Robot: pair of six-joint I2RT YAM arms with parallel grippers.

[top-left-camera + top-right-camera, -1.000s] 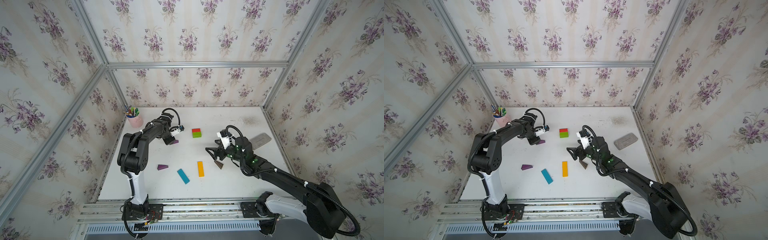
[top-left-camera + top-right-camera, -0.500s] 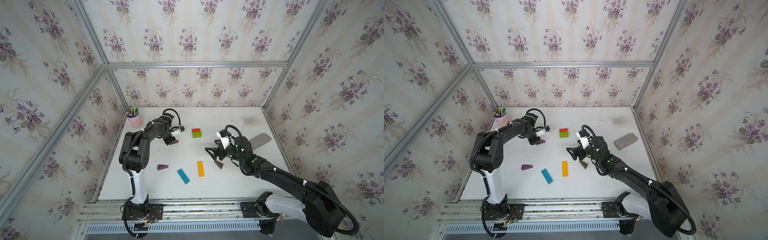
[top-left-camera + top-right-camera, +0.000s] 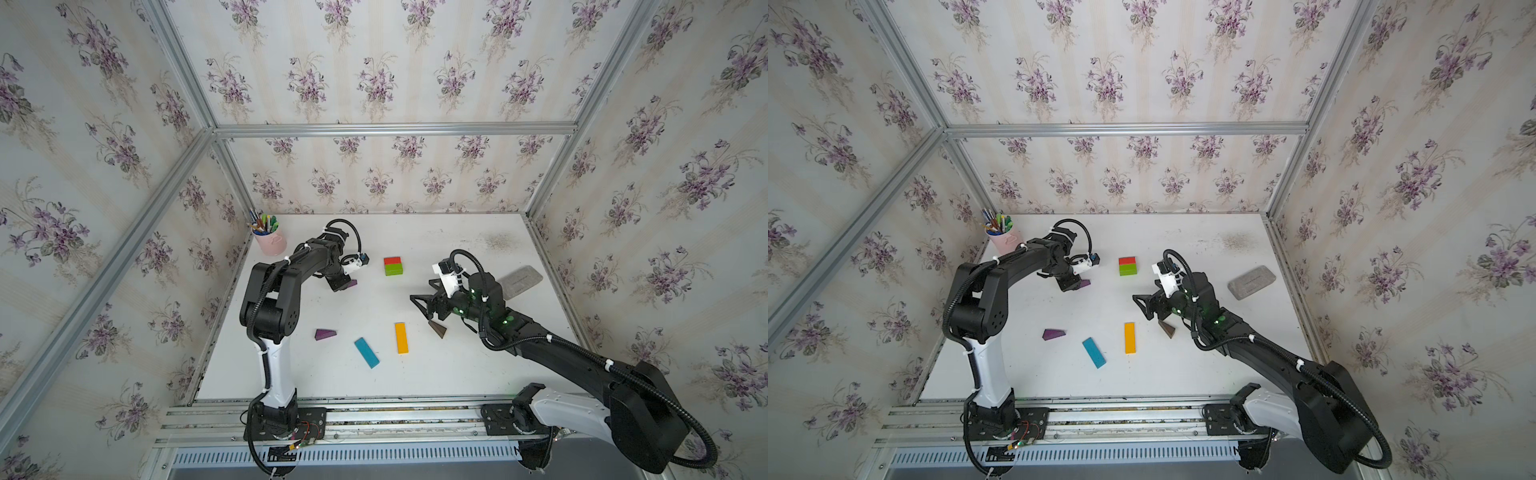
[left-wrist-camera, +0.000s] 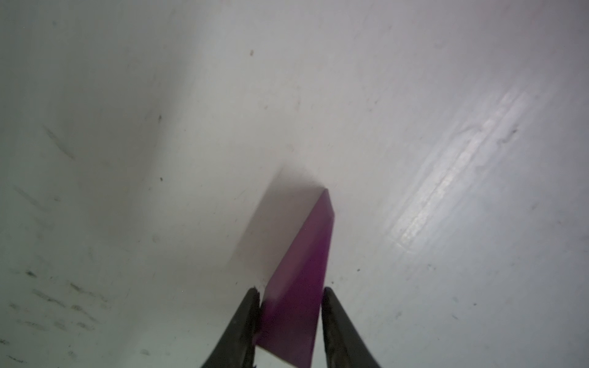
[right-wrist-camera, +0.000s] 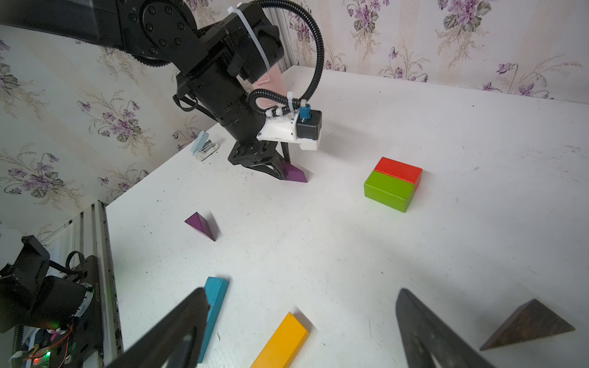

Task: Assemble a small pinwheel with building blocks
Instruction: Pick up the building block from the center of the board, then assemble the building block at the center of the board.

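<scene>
The left wrist view alone shows how the left jaws stand. They are narrow, with one tip at each side of a purple wedge (image 4: 302, 280) that rests on the table (image 4: 127, 127). Both tips are right at its faces, but I cannot tell whether they press on it. In both top views the left arm (image 3: 307, 259) (image 3: 1034, 255) covers most of that wedge, and only a corner shows, left of the table's middle. The right wrist view shows the wedge from the side, and also a pale blue stapler (image 5: 204, 148) at the left edge of the table, which the arm hides from both top views.

The right jaws are wide apart, hold nothing and hover over the table in front of the right arm (image 3: 540, 345).

The blocks lie loose. A red block (image 3: 392, 261) and a green block (image 3: 393, 270) touch side by side in the far middle, with the red one on the far side. Nearer, from left to right and apart from each other, lie a second purple wedge (image 3: 325, 334), a blue bar (image 3: 366, 352) and an orange bar (image 3: 401, 338). A brown wedge (image 3: 438, 329) lies right of the orange bar, just beside the right arm's wrist. The right wrist view shows it whole.

A pink cup (image 3: 270, 245) stands upright in the far left corner and holds a bunch of pens (image 3: 262, 222). The right wrist view shows only a strip of the cup behind the left arm. A grey pad (image 3: 519, 281) at the table's right side appears only in the top views.
</scene>
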